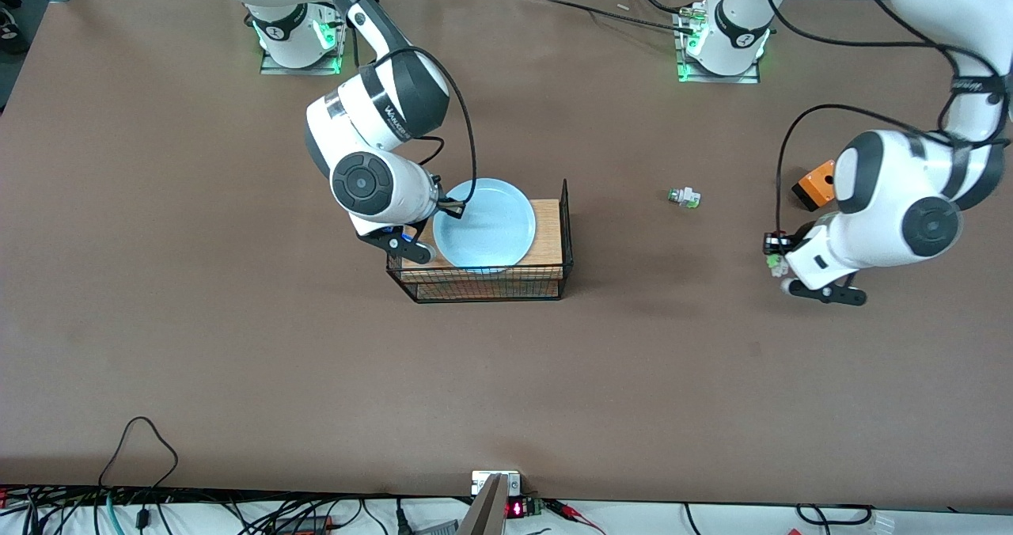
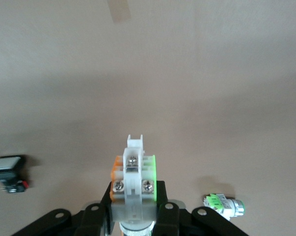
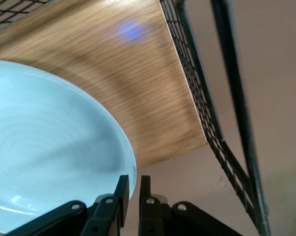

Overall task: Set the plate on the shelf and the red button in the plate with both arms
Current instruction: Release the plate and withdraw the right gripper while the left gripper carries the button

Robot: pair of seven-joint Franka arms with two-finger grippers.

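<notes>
Brown table, both arms down at work.
Right gripper (image 3: pixel 130 199) opens at the plate (image 1: pixel 484 222) rim in the wire basket (image 1: pixel 566 226); left gripper (image 2: pixel 133 214), clenched, grasps the red button (image 2: pixel 134 179) over the table (image 1: pixel 237 345) near an orange block (image 1: pixel 815 184).

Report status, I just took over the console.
Right gripper opening at plate rim, plate in basket. Left gripper shut on button, over table, cap hidden. White-green part lies between them.

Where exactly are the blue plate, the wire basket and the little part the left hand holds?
plate (image 1: pixel 484 226), front view, its bare middle.
wire basket (image 1: pixel 567 226), front view, its end wall.
red button (image 2: pixel 133 178), left wrist view, its white body.
</notes>
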